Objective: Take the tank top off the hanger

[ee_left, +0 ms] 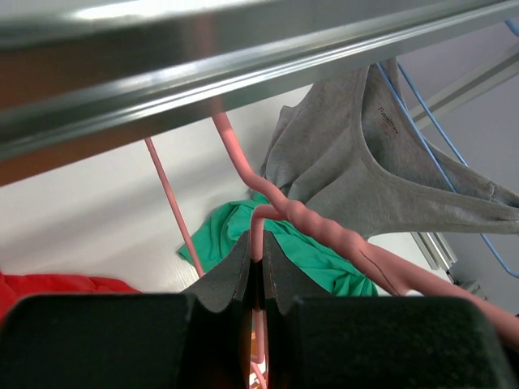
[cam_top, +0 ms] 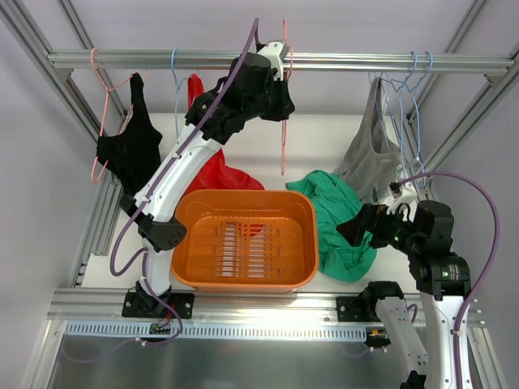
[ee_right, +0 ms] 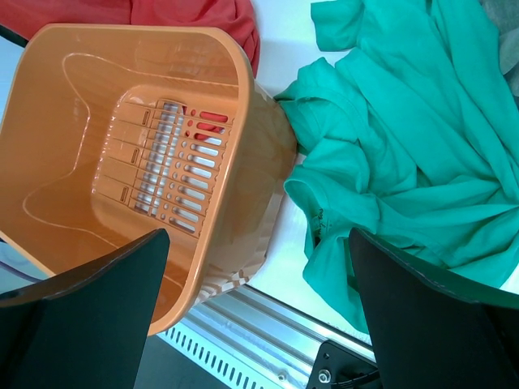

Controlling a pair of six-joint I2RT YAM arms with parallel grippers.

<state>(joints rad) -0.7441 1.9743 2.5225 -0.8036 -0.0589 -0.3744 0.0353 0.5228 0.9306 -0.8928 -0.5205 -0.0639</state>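
Note:
The teal-green tank top point(cam_top: 340, 223) lies crumpled on the table, right of the orange basket and off the hanger. It also shows in the right wrist view point(ee_right: 405, 146) and the left wrist view point(ee_left: 231, 231). The salmon-pink wire hanger point(cam_top: 283, 138) hangs bare from the top rail. My left gripper point(cam_top: 280, 77) is up at the rail, shut on the hanger's wire point(ee_left: 324, 231) just below its twisted neck. My right gripper point(cam_top: 357, 229) is open and empty, low over the tank top; its fingers point(ee_right: 438, 324) stand wide apart.
The orange basket point(cam_top: 186, 243) stands at the table's front centre. A red top point(cam_top: 219, 170) lies behind it. A black top on a pink hanger point(cam_top: 126, 146) hangs left. A grey top point(cam_top: 369, 150) on light-blue hangers point(cam_top: 409, 105) hangs right. The metal rail point(cam_top: 349, 61) spans the top.

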